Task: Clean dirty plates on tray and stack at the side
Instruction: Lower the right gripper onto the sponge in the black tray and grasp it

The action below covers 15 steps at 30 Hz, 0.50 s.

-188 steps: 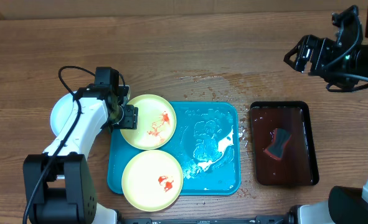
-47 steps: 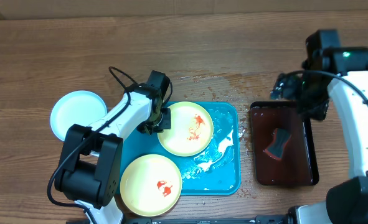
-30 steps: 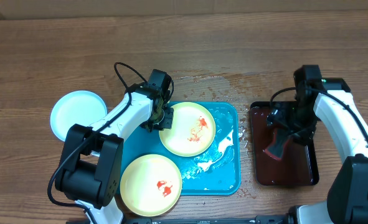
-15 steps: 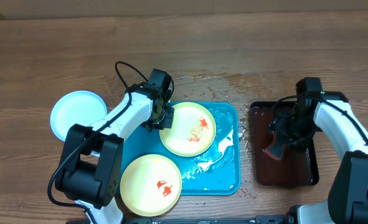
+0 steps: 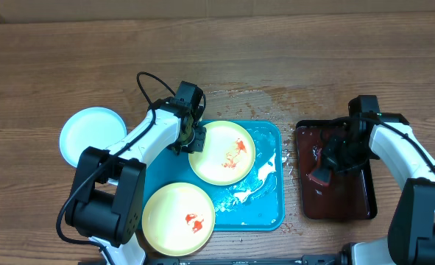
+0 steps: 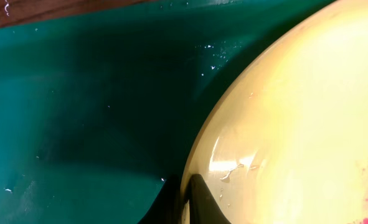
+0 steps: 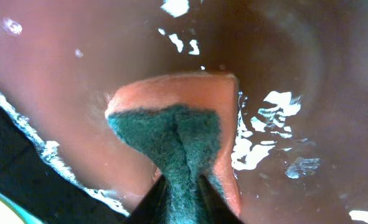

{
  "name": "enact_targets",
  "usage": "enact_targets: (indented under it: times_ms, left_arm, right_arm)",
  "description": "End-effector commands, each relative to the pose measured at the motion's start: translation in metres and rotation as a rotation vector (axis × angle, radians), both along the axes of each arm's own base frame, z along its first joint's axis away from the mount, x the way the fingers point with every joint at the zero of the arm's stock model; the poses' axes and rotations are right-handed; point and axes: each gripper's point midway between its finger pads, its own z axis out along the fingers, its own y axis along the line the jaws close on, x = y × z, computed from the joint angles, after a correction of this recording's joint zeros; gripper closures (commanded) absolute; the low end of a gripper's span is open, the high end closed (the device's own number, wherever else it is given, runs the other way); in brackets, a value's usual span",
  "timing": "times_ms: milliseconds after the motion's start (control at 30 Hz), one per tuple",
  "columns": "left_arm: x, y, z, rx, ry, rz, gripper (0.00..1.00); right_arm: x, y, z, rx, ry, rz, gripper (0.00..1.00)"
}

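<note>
left claw (image 5: 194, 138) clamped on rim of upper plate (image 5: 224, 154), frame centre; right claw (image 5: 326, 163) clamped on sponge (image 5: 320, 177), right side.

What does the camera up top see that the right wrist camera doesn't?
Only overhead: the turquoise tray, the upper yellow plate with the left pincer closed on its rim, the lower yellow plate, and the blue-white plate lying off the tray. Only right wrist: the sponge up close, its green scrubby side creased inside the right pincer, plus wet glints. Both: the sponge and the dark brown tray.
</note>
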Motion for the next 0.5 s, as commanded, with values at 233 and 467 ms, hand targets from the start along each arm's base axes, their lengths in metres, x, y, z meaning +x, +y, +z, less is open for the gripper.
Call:
enact_targets:
  times_ms: [233,467]
  left_arm:
    - [-0.0098,0.0065,-0.0173,0.047,0.039,-0.026,0.96]
    - [-0.0095,0.0065,-0.0173,0.048,0.038,-0.026,0.96]
  right_arm:
    - [0.0006,-0.0017,0.001,-0.009,-0.009,0.01,0.59]
    - [0.0017,-0.0015,-0.0005,-0.009,-0.02,0.031,0.74]
